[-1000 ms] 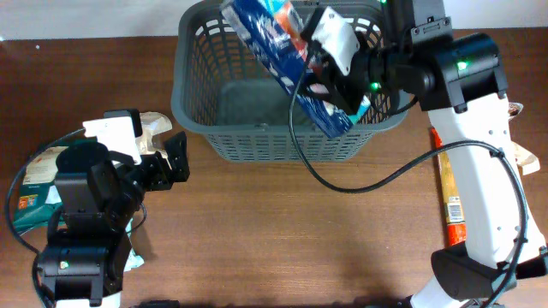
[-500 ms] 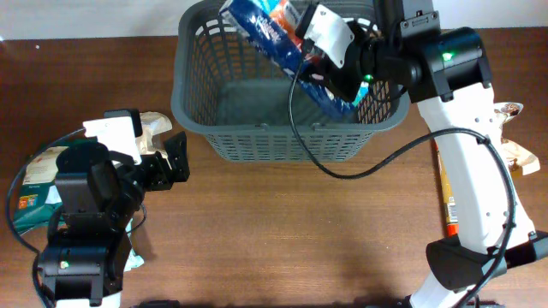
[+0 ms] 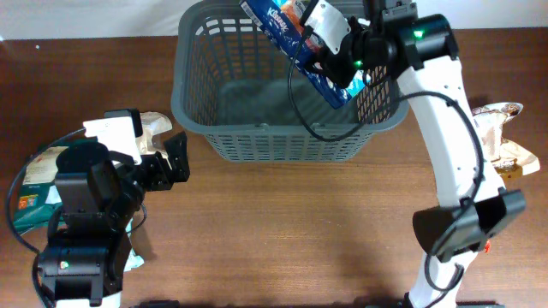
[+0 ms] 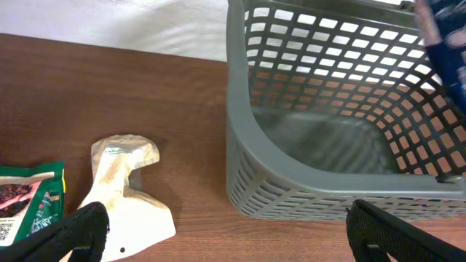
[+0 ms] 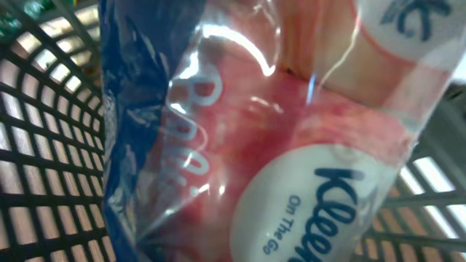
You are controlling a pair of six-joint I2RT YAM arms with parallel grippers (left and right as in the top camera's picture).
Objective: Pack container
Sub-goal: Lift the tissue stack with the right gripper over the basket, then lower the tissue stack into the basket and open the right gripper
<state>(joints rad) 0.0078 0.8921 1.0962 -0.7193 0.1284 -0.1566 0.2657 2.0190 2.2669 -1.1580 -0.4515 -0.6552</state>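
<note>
In the right wrist view the Kleenex pack [image 5: 240, 145] fills nearly the whole frame, blurred and glaring, with its lettering cut off at the bottom and right edges. The basket [image 5: 44, 145] shows only as lattice slivers at the sides, and the gripper's own fingers are out of sight. From overhead, the right gripper [image 3: 330, 62] has its fingertips hidden against the pack. In its wrist view the left gripper [image 3: 178, 160] appears only as two dark fingers [image 4: 79, 233] cut by the bottom edge. The left arm covers much of a green packet [image 3: 24, 204] and part of a beige pouch [image 3: 156, 128]. Print on the wrappers [image 3: 501, 150] at right is too small to read.
</note>
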